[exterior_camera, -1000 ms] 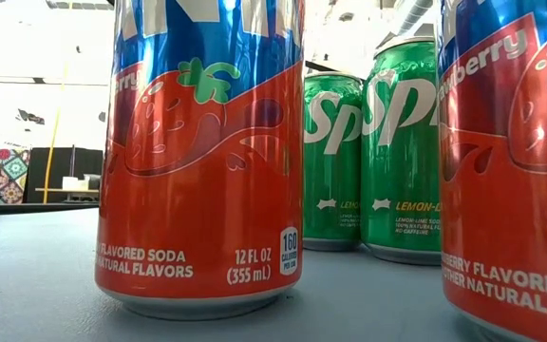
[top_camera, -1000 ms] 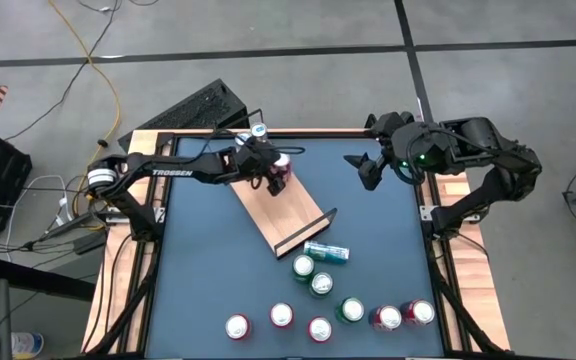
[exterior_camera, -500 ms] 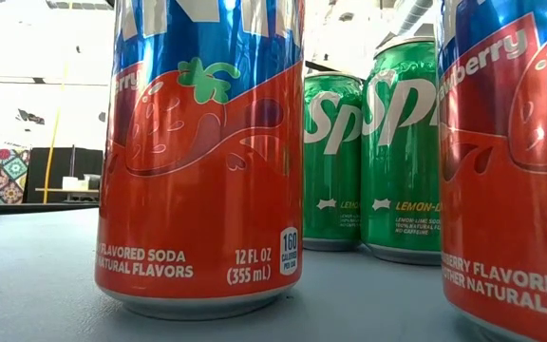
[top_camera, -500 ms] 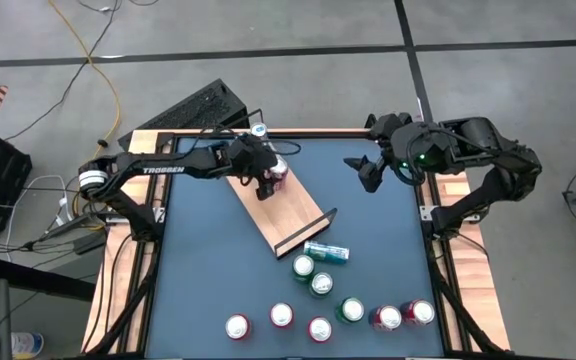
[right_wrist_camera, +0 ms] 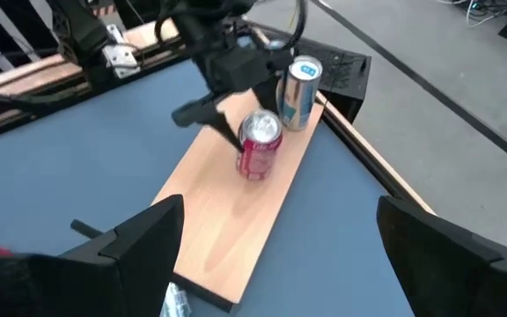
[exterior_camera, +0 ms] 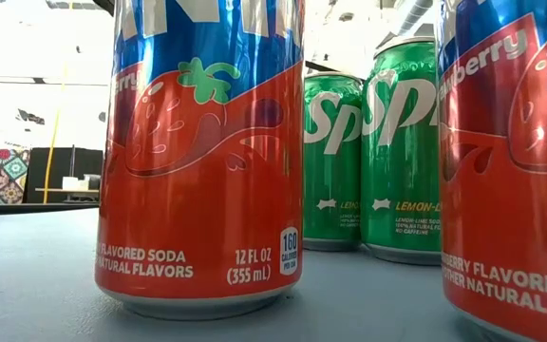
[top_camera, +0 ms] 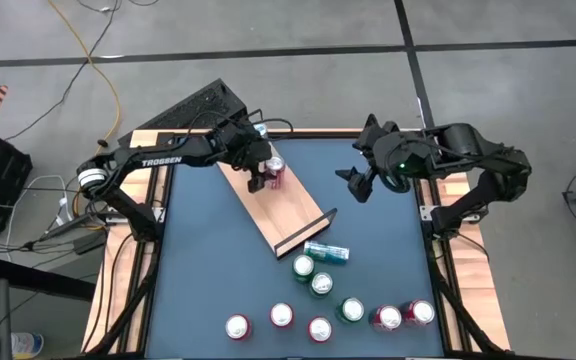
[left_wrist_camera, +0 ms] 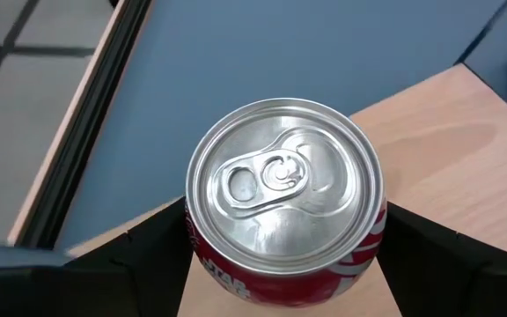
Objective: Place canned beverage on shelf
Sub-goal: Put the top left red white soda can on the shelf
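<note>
Red and upright, the can (top_camera: 274,171) stands on the light-wood shelf (top_camera: 286,208) toward its far end, just beside a blue can (right_wrist_camera: 299,92). Over it hangs the left hand (top_camera: 260,176), its fingers (left_wrist_camera: 451,273) gripping either side of the can. Well apart, the right hand (top_camera: 353,184) waits open above the blue tabletop (top_camera: 208,260). More cans (top_camera: 313,275) stand near the front.

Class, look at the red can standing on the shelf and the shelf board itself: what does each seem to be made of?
Red can: likely aluminium, with a shiny silver lid, pull tab and glossy printed wall. Shelf: seemingly light wood with a smooth matte surface and faint grain; possibly laminate.
</note>
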### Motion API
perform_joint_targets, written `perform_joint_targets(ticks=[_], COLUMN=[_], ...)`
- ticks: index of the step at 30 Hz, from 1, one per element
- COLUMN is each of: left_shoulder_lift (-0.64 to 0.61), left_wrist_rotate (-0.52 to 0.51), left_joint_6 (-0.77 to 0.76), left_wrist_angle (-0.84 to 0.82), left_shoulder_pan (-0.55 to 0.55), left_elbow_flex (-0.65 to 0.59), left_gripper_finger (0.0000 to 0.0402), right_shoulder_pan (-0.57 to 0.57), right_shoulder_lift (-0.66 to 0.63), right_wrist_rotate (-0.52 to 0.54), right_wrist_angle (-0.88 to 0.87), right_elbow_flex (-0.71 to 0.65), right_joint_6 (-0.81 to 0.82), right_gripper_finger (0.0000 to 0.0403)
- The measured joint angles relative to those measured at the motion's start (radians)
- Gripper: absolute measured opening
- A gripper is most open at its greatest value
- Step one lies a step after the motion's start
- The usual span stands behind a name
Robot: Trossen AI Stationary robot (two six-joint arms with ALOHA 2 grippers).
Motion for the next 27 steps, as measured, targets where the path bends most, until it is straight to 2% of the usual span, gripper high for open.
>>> perform_joint_targets(ticks=[4,8,16,27], left_shoulder_lift=[0.0,0.0,0.001,-0.027], left_wrist_rotate=[0.009,-0.023,-0.094,-0.14], left_joint_6=[-0.07,-0.067,-0.031,-0.036], left_wrist_angle=[0.0,-0.015,-0.032,-0.189], left_shoulder_pan=[-0.016,-0.054,-0.087,-0.096], left_elbow_flex=[0.0,-0.003,0.002,0.138], left_gripper_finger=[0.0313,0.0329,0.0333,0.0333], right_shoulder_pan=[0.006,0.006,0.006,0.007], right_shoulder_lift=[0.006,0.006,0.006,0.006], right_wrist_rotate=[-0.001,-0.001,0.006,0.007], right_wrist_angle=[0.001,0.004,0.005,0.005], right_elbow_flex=[0.0,0.0,0.0,0.0], right_joint_6=[0.0,0.001,0.007,0.001], right_gripper_finger=[0.036,0.036,0.036,0.036])
